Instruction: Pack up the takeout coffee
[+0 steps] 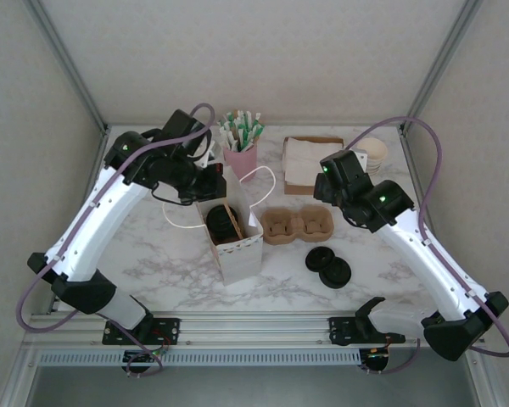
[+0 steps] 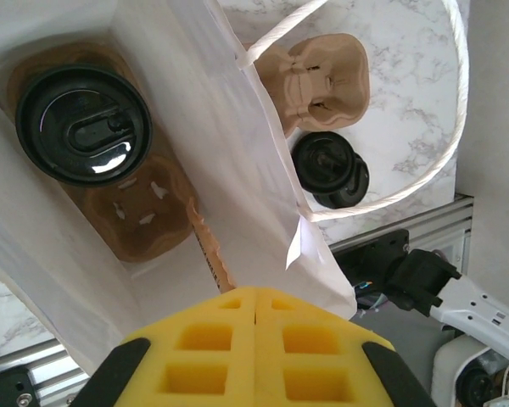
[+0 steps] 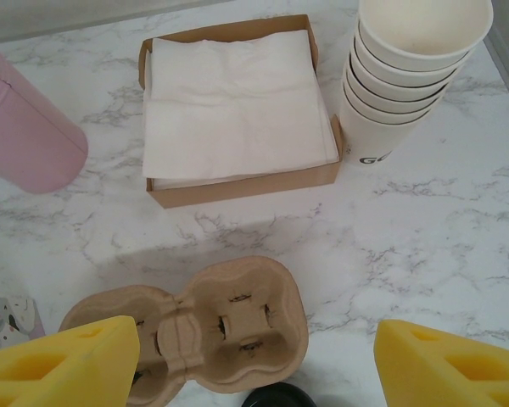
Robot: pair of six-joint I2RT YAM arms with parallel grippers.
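While left gripper (image 2: 254, 297) pinches thin brown stick, lidded cup (image 2: 83, 125) sits inside bag; below fingertips (image 2: 322, 356).

Bright, even light, soft shadows, slight glare on the black lid (image 2: 83, 123).

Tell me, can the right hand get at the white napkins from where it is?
Probably yes. The right hand is open just short of the napkins, with bare marble between; the cup stack stands off to one side.

Top ext.: fixed high behind near edge, looks down over whole table (image 1: 170, 271). L wrist: close, steeply down into paper bag (image 2: 204, 127). R wrist: low, close, faces far edge. All three share the empty cup carrier (image 1: 297, 226).
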